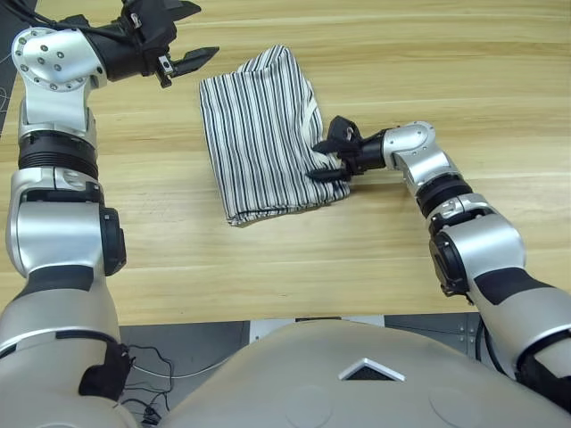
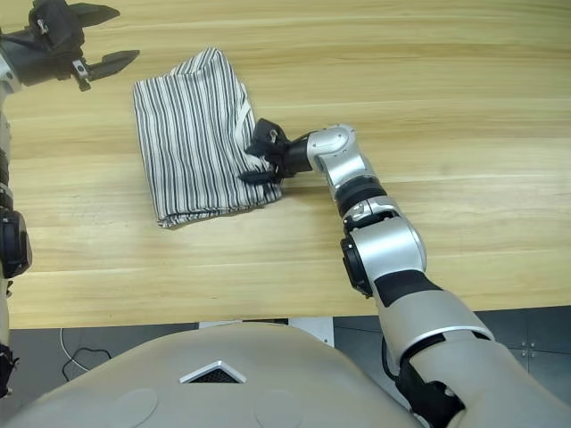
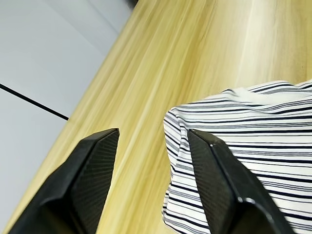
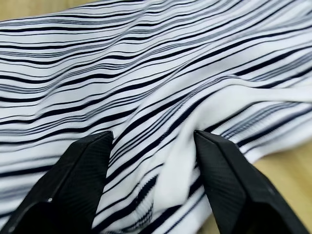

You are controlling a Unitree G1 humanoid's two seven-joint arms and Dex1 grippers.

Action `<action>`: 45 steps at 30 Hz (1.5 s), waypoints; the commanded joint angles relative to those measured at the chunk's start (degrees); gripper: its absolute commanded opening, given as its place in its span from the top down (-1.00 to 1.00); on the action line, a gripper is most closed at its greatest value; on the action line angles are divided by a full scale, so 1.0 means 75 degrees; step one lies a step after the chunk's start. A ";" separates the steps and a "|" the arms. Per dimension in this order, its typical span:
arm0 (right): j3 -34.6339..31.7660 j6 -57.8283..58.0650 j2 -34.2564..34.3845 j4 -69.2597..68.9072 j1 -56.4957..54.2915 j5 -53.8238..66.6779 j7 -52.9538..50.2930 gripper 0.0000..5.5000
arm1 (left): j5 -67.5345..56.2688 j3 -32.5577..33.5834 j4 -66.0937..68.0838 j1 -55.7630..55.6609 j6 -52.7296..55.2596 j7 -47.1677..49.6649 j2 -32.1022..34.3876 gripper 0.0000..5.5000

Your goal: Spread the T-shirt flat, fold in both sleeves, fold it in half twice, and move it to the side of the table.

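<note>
Now, as I read it, the folds look done: the T-shirt [image 1: 263, 134] lies as a compact striped rectangle on the table [image 1: 464, 71], left of centre and toward the far side. My right gripper [image 1: 319, 159] sits low at the shirt's right edge, fingers parted wide with a ridge of cloth between them, gripping nothing yet. My left gripper [image 1: 203, 29] hovers off the far-left corner, also spread wide and empty. I judge the step is moving the bundle aside. Next I should pinch every layer at once, or the stack may slide open.
</note>
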 commanded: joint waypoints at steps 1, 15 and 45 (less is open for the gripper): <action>0.0406 0.1674 -0.0219 -0.2251 0.1624 0.0314 0.0724 -0.11 | 0.0124 0.0042 -0.0243 0.0259 0.0147 -0.0031 -0.0033 0.06; -0.0472 0.5606 -0.0431 -0.9272 0.2810 0.1630 -0.2257 -0.11 | 0.0589 -0.0341 -0.0431 0.0732 0.0138 0.0126 -0.0789 0.06; 0.2442 -0.5598 -0.3235 -0.4138 0.3116 -0.1526 -0.1888 -0.37 | 0.1532 -0.1351 0.0051 0.1539 0.0009 0.0496 -0.2397 0.04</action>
